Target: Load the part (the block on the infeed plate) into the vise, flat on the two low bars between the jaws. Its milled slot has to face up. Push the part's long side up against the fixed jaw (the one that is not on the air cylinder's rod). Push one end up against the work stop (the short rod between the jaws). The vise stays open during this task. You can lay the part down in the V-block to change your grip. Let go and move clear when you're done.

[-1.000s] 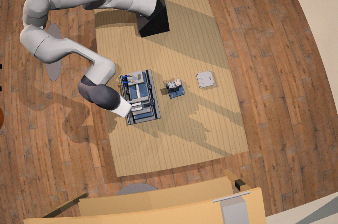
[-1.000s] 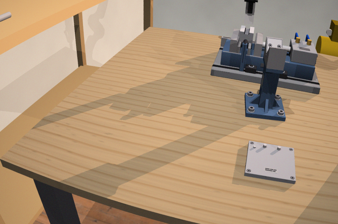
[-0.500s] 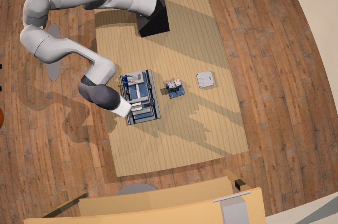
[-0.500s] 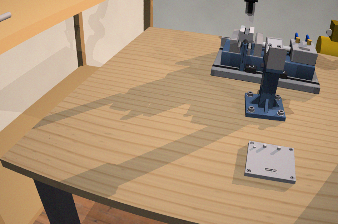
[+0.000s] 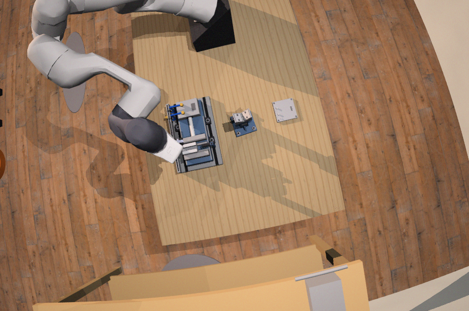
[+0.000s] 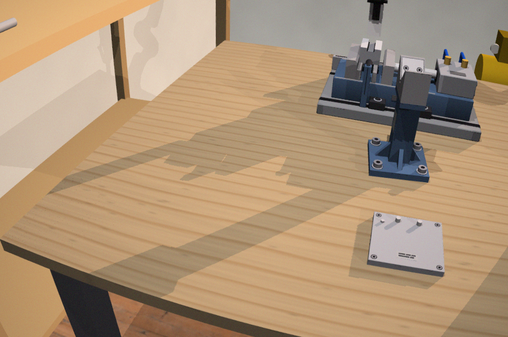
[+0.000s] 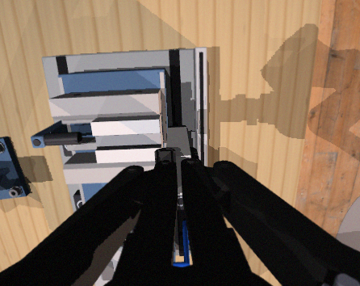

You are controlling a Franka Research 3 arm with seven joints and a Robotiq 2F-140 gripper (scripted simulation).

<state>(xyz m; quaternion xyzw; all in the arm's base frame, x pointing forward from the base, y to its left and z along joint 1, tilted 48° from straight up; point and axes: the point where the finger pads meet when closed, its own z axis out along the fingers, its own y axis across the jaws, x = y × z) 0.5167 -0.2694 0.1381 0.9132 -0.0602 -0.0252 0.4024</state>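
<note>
The part (image 5: 189, 145) (image 6: 363, 52) (image 7: 126, 127) lies in the open vise between the jaws, slot up. Its long side is close to the fixed jaw (image 5: 196, 155) (image 6: 351, 63) (image 7: 104, 106); I cannot tell whether they touch. A wider gap separates it from the moving jaw (image 5: 194, 137) (image 6: 387, 65) (image 7: 110, 174). The work stop (image 6: 368, 62) (image 7: 62, 138) points at one end of the part, with a small gap showing in the wrist view. My gripper (image 6: 375, 18) (image 7: 177, 142) is shut and empty, above and beyond the part's other end. The bars are mostly hidden.
The V-block (image 5: 242, 116) (image 6: 414, 84) stands on its blue post beside the vise. The infeed plate (image 5: 284, 110) (image 6: 406, 238) lies farther out, without a part on it. The air cylinder (image 5: 188, 109) (image 6: 456, 76) with blue hoses is at the moving jaw's end.
</note>
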